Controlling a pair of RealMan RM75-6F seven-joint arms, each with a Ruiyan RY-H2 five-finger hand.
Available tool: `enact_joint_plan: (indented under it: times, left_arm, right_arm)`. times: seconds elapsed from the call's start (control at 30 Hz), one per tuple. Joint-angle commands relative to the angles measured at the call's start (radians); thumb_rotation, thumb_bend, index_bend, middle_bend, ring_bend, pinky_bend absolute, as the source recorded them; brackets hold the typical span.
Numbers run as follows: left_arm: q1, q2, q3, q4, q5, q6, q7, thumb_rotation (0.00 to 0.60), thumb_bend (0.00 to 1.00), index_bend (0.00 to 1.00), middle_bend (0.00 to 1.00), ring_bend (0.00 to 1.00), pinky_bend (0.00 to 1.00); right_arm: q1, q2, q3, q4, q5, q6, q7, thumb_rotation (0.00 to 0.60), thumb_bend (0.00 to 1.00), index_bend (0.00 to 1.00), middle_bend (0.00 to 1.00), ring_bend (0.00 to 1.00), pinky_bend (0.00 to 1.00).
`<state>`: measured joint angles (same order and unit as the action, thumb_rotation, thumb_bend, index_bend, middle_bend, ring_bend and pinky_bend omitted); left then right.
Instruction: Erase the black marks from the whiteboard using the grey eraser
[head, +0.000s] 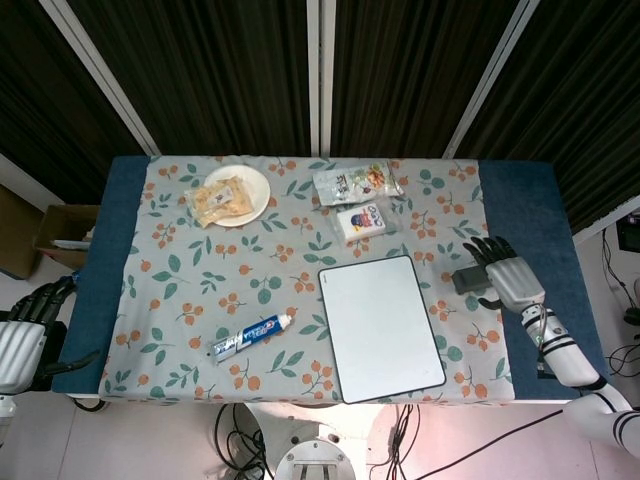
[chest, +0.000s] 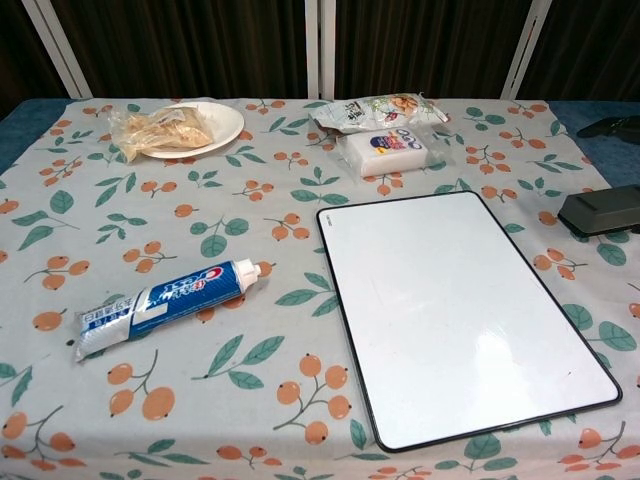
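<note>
Right hand (head: 508, 272): fingers spread, nothing held, positioned just beside grey eraser (chest: 601, 210). Eraser is laid flat on tablecloth (chest: 250, 230), right of whiteboard (chest: 455, 310). Left hand (head: 22, 335): off-table; open, nothing held.

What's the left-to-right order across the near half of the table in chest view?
toothpaste tube → whiteboard → grey eraser, which lies on the tablecloth at the right edge.
</note>
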<state>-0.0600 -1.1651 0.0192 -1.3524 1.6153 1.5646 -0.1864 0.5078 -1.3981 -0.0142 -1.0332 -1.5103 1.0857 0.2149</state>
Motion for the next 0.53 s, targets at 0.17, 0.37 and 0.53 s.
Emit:
enact_joint_plan:
  times: [0.17,0.37,0.53]
  left_arm:
    - [0.001,0.003,-0.002,-0.011,0.006,0.011,0.008,0.249,0.03,0.09,0.07,0.08,0.19]
    - [-0.004,0.012,-0.01,-0.025,0.007,0.016,0.02,0.245,0.04,0.09,0.07,0.08,0.19]
    - [-0.01,0.01,-0.018,-0.027,0.011,0.021,0.027,0.246,0.03,0.1,0.07,0.08,0.19]
  right_arm:
    - [-0.242,0.189,0.014,-0.247,-0.009,0.419,-0.168,0.6,0.08,0.0,0.0,0.0,0.0]
    - [-0.362,0.204,0.003,-0.243,0.059,0.479,-0.123,0.6,0.1,0.0,0.0,0.0,0.0]
    - [-0.394,0.178,0.006,-0.217,0.087,0.453,-0.115,0.6,0.1,0.0,0.0,0.0,0.0]
